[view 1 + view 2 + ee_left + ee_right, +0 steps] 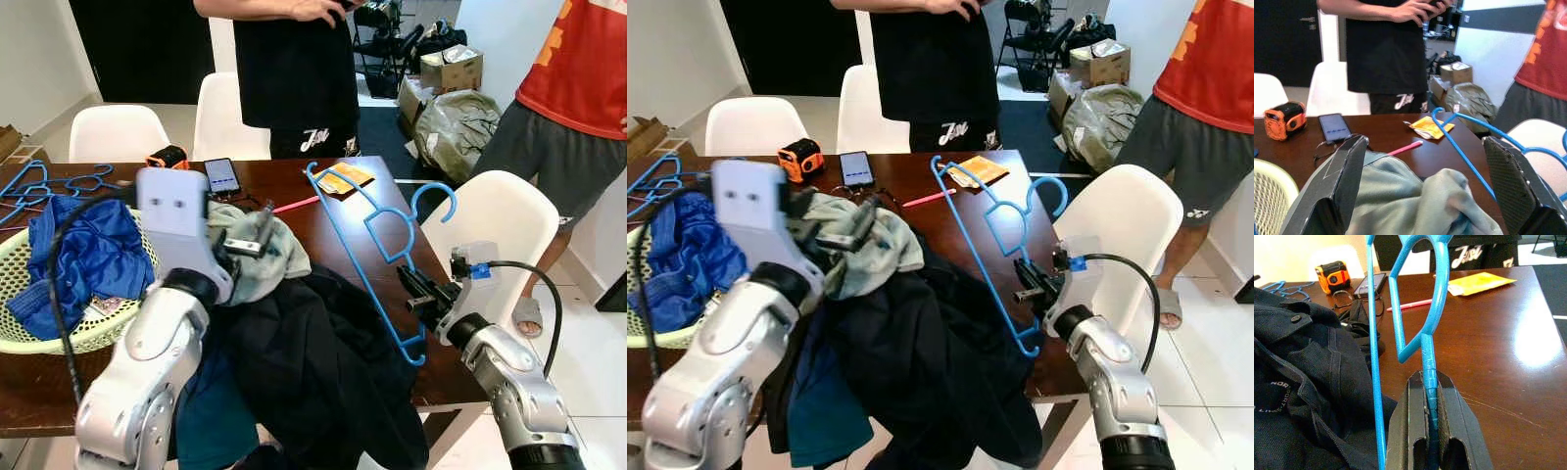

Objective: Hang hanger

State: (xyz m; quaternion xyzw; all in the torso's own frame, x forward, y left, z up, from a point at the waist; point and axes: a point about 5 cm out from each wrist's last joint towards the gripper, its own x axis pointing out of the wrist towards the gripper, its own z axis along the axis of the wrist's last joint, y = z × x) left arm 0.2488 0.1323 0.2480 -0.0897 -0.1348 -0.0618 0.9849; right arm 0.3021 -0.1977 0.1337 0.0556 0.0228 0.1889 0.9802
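A blue plastic hanger (359,264) stands tilted above the right half of the brown table (333,220), hook toward the white chair. My right gripper (411,289) is shut on its lower arm; in the right wrist view the blue bar (1440,284) runs up from between the closed fingers (1413,431). My left gripper (250,240) hovers over a grey-green garment (269,264), its fingers (1347,171) wide apart with the cloth (1415,196) below them. A dark garment (313,362) lies heaped at the table's near edge.
A pale green basket (39,338) of blue clothes (88,250) sits at the left, with more blue hangers (39,181) behind it. A phone (221,174), an orange tape measure (168,157), a yellow packet (343,178) and a pink pen (297,204) lie on the table. White chairs (495,220) and two standing people (294,69) surround it.
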